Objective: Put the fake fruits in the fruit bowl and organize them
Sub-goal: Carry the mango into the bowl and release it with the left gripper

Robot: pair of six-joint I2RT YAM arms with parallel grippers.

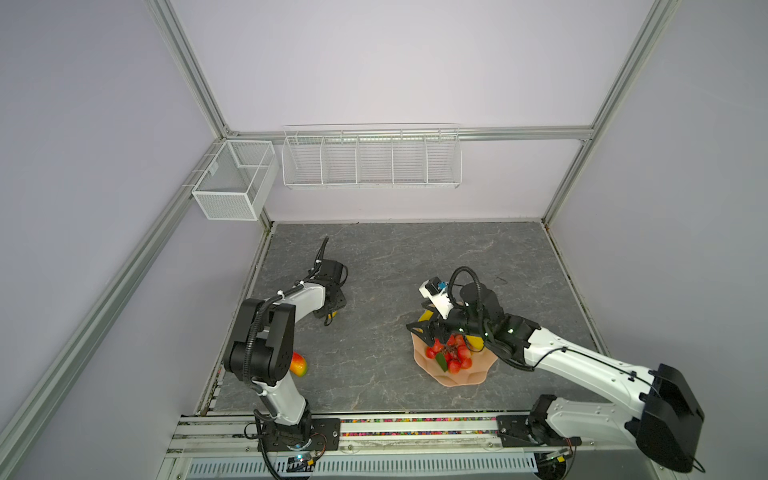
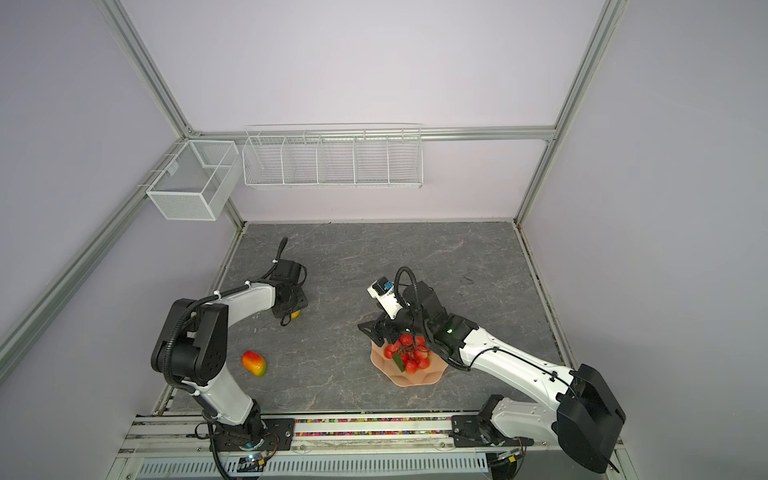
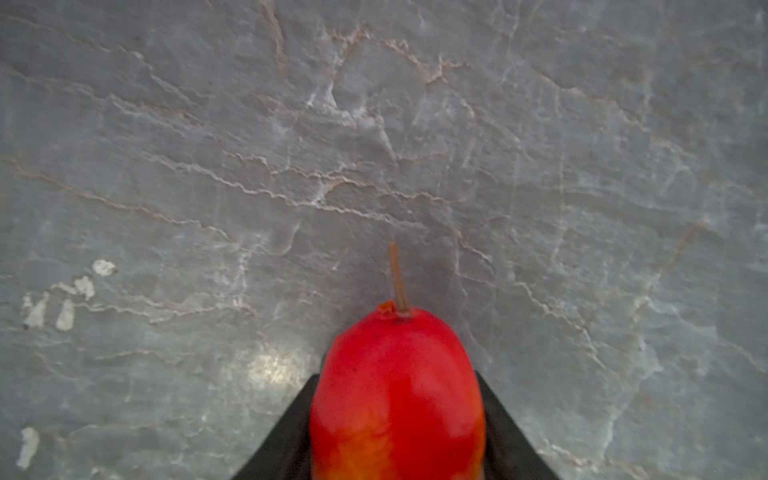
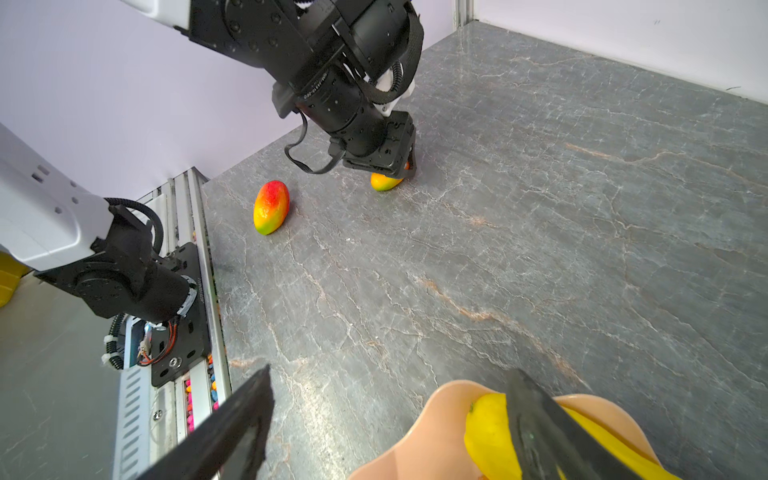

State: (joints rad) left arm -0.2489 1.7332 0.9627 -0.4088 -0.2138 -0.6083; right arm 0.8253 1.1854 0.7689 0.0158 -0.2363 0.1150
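A red-orange mango (image 3: 397,395) with a brown stem lies on the grey stone table, and my left gripper (image 3: 397,376) is closing on it, a black finger at each side. From the right wrist view this mango (image 4: 384,181) peeks out yellow under the left gripper (image 4: 390,166). A second mango (image 2: 254,363) lies loose near the left arm's base. The peach fruit bowl (image 1: 457,376) holds a red berry cluster (image 1: 451,353) and a yellow fruit (image 4: 486,436). My right gripper (image 4: 390,374) hovers open over the bowl's rim, holding nothing.
A white wire rack (image 1: 372,160) hangs on the back wall and a mesh basket (image 1: 232,183) on the left wall above the table. A metal rail (image 1: 415,428) runs along the table's front edge between the two arm bases.
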